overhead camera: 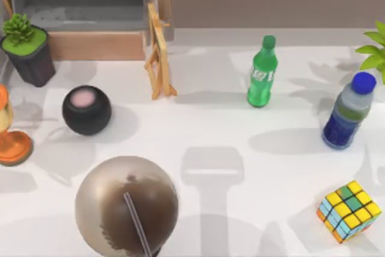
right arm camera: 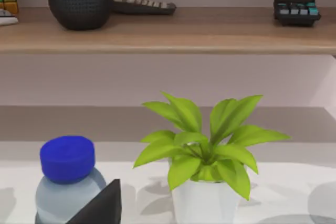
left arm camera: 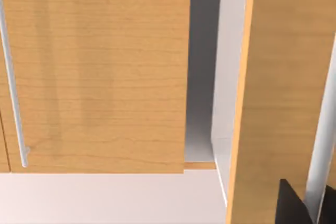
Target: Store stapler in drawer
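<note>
Here the drawer (overhead camera: 90, 4) stands open at the table's (overhead camera: 240, 142) far-left edge; hand states cannot be told

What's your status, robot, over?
Left gripper facing wooden panels. Right gripper parked by blue-capped bottle. Drawer open; potted succulent at its front corner.

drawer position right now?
Top view: the drawer sits pulled open at the table's far left, between the potted succulent and the wooden easel.
</note>
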Robot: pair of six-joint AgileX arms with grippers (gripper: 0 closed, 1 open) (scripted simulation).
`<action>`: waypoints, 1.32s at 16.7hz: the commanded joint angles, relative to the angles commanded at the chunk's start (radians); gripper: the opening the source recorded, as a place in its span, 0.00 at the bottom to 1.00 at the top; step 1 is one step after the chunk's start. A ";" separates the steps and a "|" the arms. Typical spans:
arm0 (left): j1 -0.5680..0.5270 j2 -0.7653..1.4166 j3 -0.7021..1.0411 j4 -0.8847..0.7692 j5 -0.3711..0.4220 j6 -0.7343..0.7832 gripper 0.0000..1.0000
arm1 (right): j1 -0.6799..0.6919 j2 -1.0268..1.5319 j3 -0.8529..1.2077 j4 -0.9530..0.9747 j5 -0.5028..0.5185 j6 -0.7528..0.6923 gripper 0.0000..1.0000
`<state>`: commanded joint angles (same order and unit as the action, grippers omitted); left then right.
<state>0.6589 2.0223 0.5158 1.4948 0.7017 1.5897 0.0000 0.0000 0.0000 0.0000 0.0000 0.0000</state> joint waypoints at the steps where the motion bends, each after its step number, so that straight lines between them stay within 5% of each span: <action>1: 0.000 0.000 0.000 0.000 0.000 0.000 0.00 | 0.000 0.000 0.000 0.000 0.000 0.000 1.00; 22: -0.166 0.171 0.378 -0.215 -0.174 -0.014 0.00 | 0.000 0.000 0.000 0.000 0.000 0.000 1.00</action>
<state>0.4930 2.1930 0.8934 1.2802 0.5274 1.5760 0.0000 0.0000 0.0000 0.0000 0.0000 0.0000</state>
